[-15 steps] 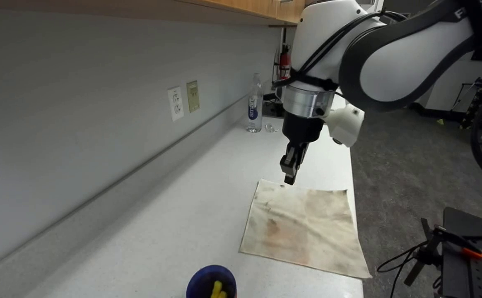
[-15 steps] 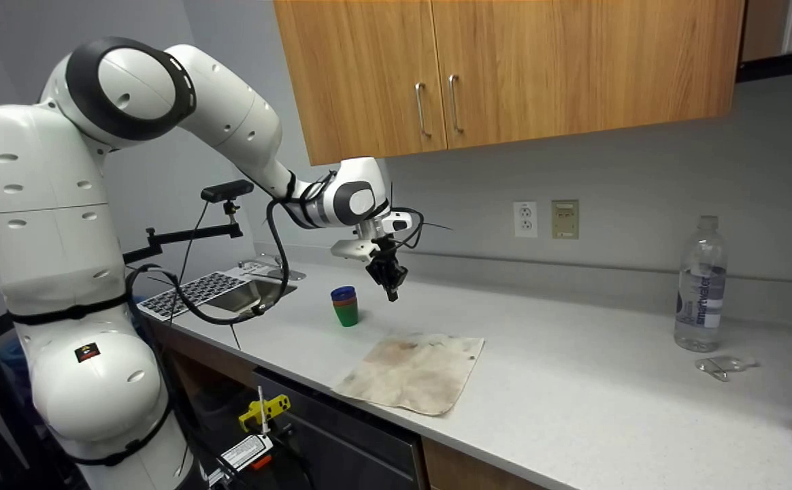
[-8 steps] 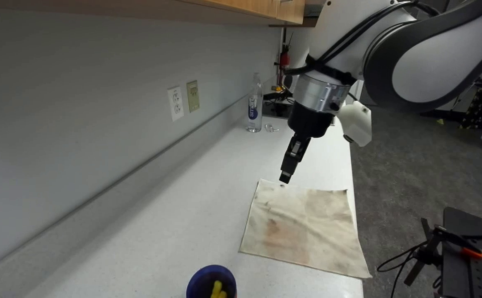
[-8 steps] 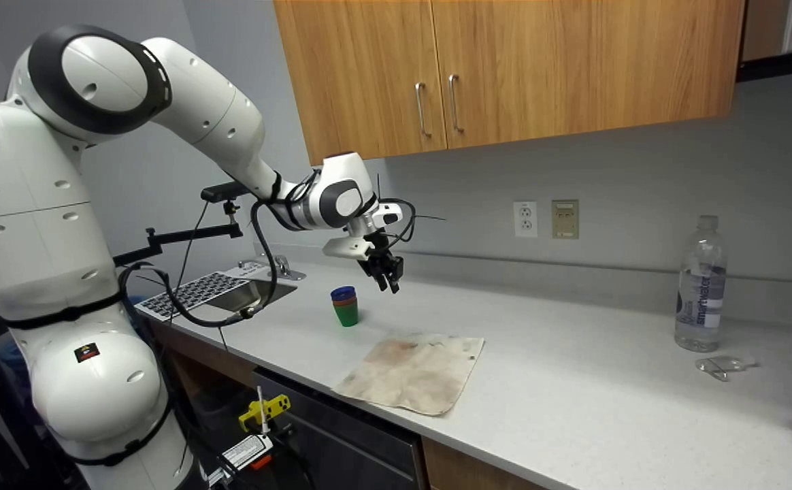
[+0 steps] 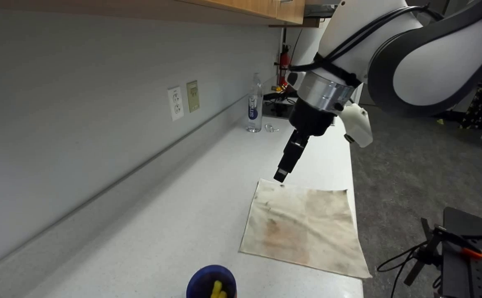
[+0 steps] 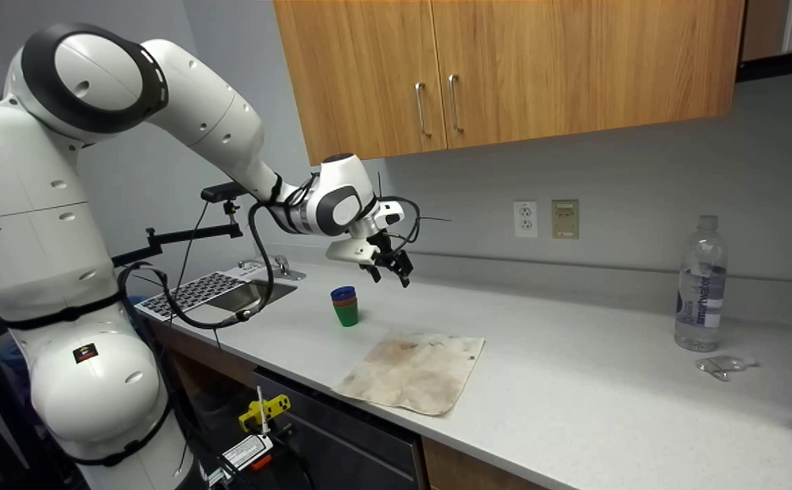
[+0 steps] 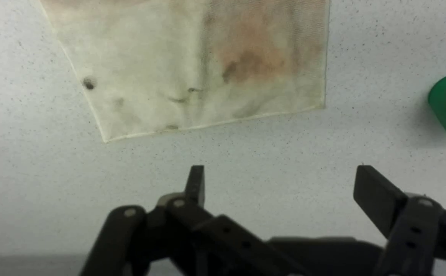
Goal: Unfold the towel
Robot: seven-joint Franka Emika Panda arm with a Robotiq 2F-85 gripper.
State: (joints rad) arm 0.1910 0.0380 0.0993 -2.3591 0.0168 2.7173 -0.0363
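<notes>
I hold the claw [image 7: 279,182], jaws wide apart, above the bench [image 6: 573,381]; the stained towel [image 7: 150,69] lies spread out below, apart from the claw, toward the bench's front edge. Farther along, a water bottle [image 6: 701,292] stands near the wall [image 6: 627,204].

1. Bottle [image 6: 701,292], upright on the counter [image 6: 573,381], near the wall [image 6: 627,197].
2. Clear item [image 6: 716,368], just beside it.
3. Cups [image 6: 346,312], stacked upright: green lowest, blue on top, yellow pieces [image 5: 217,287] inside.
4. Sink [image 6: 238,298] with faucet [image 6: 285,268].
5. Outlet [image 6: 525,219] beside a beige plate [image 6: 565,219].
6. Cabinet [image 6: 539,68], above the outlet.
</notes>
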